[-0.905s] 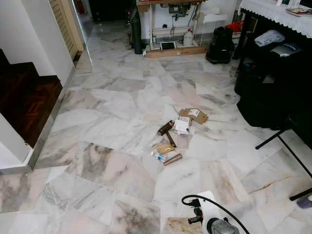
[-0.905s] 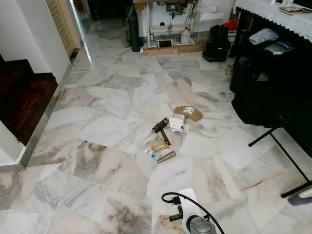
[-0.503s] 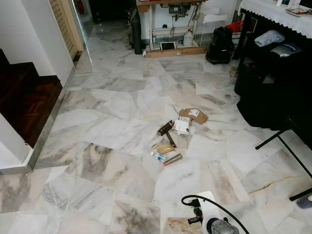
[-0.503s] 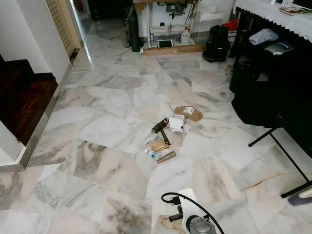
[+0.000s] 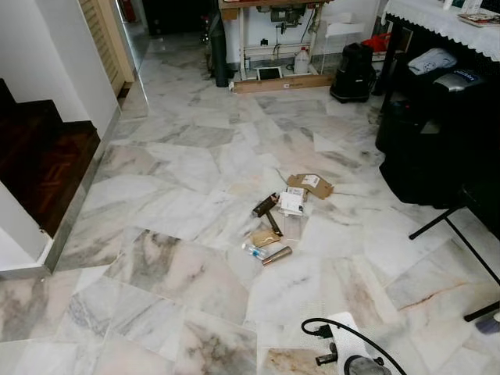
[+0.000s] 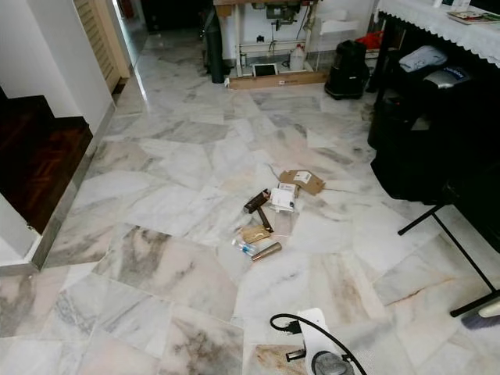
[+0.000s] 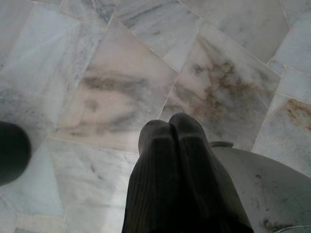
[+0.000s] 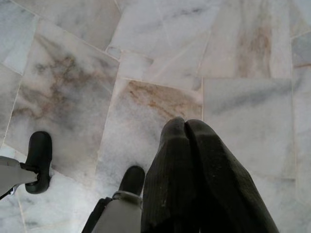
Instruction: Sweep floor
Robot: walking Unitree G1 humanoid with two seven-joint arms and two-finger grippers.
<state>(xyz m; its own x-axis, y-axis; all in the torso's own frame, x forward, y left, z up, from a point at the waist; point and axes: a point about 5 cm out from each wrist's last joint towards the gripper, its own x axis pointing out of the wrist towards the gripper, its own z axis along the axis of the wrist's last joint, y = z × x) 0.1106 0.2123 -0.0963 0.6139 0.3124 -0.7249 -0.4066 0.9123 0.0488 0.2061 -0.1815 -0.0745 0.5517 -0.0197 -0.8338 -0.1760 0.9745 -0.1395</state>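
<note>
no legible text, labels on floor litter (image 5: 291, 205) unreadable

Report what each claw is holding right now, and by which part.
Nothing is held. The left claw and the right claw are both shut on nothing, fingers pressed together, pointing down at the marble floor.

We see sharp, evenly daylit head views with soft glare on the marble floor (image 5: 195, 195), while wrist views blur up close.

pale marble floor (image 5: 180, 180), dark wooden step (image 5: 43, 168) left, black furniture (image 5: 437, 148) right.
</note>
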